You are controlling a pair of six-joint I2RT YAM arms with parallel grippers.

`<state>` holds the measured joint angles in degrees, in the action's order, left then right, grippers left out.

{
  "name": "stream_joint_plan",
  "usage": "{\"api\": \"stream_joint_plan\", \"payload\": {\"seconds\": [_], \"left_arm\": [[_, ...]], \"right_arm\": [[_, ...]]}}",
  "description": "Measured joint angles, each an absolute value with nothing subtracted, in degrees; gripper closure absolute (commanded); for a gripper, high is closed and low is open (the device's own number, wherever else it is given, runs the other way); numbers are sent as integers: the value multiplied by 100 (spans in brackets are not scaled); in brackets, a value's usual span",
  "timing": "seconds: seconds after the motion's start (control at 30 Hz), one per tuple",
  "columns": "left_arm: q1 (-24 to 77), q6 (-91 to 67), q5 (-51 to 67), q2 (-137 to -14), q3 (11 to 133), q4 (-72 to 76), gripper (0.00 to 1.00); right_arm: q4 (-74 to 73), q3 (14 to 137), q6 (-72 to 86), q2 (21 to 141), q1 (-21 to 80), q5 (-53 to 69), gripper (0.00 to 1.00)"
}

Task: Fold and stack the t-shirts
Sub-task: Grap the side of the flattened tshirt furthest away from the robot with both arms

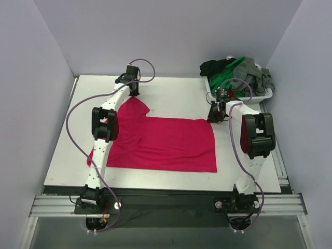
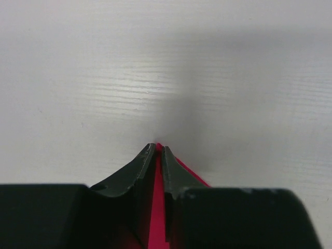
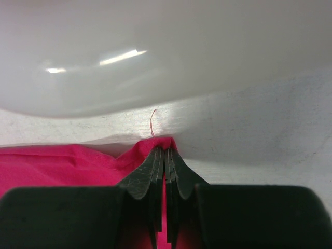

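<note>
The crimson-red t-shirt (image 1: 166,142) lies spread on the white table (image 1: 171,91). My left gripper (image 1: 136,96) is shut on the shirt's far left corner; in the left wrist view red cloth (image 2: 157,207) runs between the closed fingers (image 2: 129,174). My right gripper (image 1: 213,116) is shut on the shirt's far right corner; the right wrist view shows the red cloth (image 3: 62,166) pinched at the fingertips (image 3: 165,151) with a loose thread. Green, grey and black t-shirts (image 1: 244,72) are heaped in the white basket (image 1: 259,96) at the back right.
The basket's white wall (image 3: 155,46) curves just beyond my right gripper. Grey walls enclose the table on the left, back and right. Both arms' cables loop above the table.
</note>
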<state>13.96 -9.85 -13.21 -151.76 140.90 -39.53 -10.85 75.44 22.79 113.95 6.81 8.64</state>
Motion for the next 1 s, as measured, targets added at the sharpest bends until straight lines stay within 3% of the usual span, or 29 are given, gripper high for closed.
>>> {"api": "stream_joint_plan", "payload": {"seconds": [0.3,0.47,0.73,1.0], "left_arm": [[1396,-884,-1299,-15179,14092,-4016,100],[1398,-847,-1315,-15089,13810,-3798,100],[1422,-867,-1538,-13957,11719,-2652,100],[1420,-845,-1614,-13498,11421,-2027,100]], "right_arm": [[-1081,7544,2261,11393,683,867,100],[-998,7461,2263,11347,683,862,100],[-963,7234,2263,11163,683,823,100],[-967,7131,2265,10906,683,698,100]]}}
